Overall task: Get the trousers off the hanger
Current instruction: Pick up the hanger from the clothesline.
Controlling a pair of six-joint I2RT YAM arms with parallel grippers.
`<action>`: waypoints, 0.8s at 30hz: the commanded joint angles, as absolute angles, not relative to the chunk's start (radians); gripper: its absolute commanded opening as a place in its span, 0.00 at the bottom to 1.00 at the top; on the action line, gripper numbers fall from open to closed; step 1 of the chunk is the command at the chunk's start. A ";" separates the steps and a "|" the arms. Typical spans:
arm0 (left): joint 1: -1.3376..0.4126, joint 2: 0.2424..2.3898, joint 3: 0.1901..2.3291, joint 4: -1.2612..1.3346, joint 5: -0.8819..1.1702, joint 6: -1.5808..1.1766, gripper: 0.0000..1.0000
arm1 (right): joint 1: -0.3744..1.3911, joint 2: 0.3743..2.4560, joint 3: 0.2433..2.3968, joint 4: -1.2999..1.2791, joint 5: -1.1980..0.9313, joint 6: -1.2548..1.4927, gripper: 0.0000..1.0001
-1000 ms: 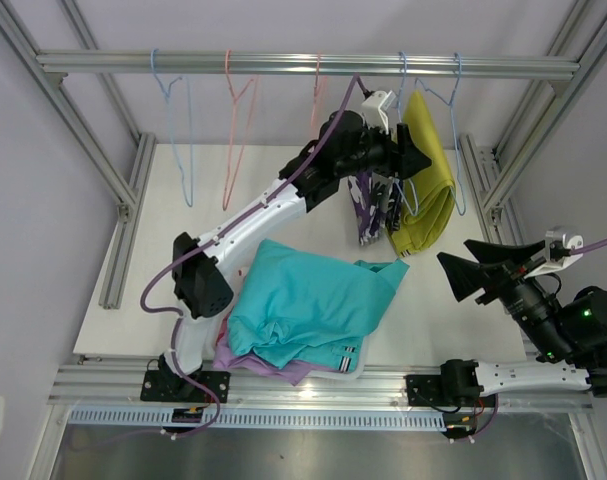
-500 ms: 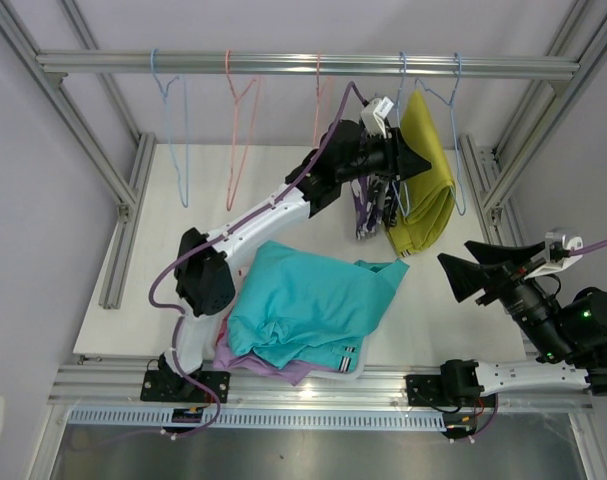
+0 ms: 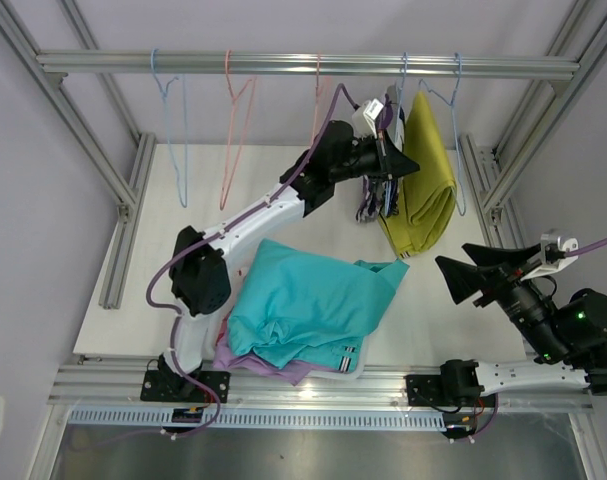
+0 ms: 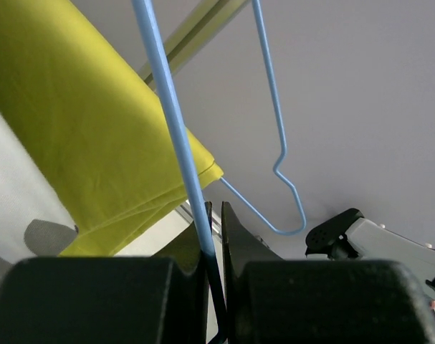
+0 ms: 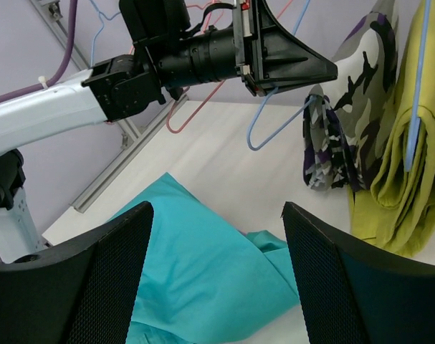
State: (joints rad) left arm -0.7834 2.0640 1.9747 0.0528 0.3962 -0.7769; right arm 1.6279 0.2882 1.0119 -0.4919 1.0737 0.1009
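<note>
My left gripper (image 3: 401, 165) is raised at the back right and shut on the thin blue hanger wire (image 4: 175, 136), which runs between its jaws (image 4: 215, 209). The purple-white-black camouflage trousers (image 3: 375, 198) hang folded on that hanger, just under the gripper (image 5: 323, 70). Beside them, mustard yellow trousers (image 3: 425, 180) hang on another blue hanger (image 3: 455, 100). Teal trousers (image 3: 303, 300) lie in a pile near the table's front, with lilac ones (image 3: 283, 368) under them. At the front right my right gripper (image 3: 463, 268) hovers open and empty (image 5: 217, 208).
An aluminium rail (image 3: 283, 64) crosses the back with three bare hangers: blue (image 3: 183, 140), pink (image 3: 238, 130) and pink (image 3: 317, 95). Frame posts (image 3: 123, 200) flank the white table (image 3: 283, 190).
My left gripper has shut on the blue hanger wire and come down a little, and the camouflage trousers have shifted. The right arm has stayed put.
</note>
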 commanded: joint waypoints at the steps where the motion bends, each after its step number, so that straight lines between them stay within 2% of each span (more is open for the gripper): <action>1: -0.798 1.939 1.987 0.143 0.422 -0.716 0.00 | 1.640 0.253 1.011 -0.503 1.092 0.130 0.78; 9: -0.802 1.847 2.011 0.049 0.305 -0.618 0.00 | 1.643 0.239 0.974 -0.483 1.055 0.097 0.79; 24: -0.802 1.902 2.316 -0.118 0.252 -0.522 0.01 | 1.648 0.244 0.960 -0.512 1.025 0.132 0.80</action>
State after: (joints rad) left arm -0.7963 1.9701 2.1895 -0.3519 0.2756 -0.6312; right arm 1.6356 0.2707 0.9535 -0.5121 1.0344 0.1234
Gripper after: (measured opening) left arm 0.074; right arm 0.797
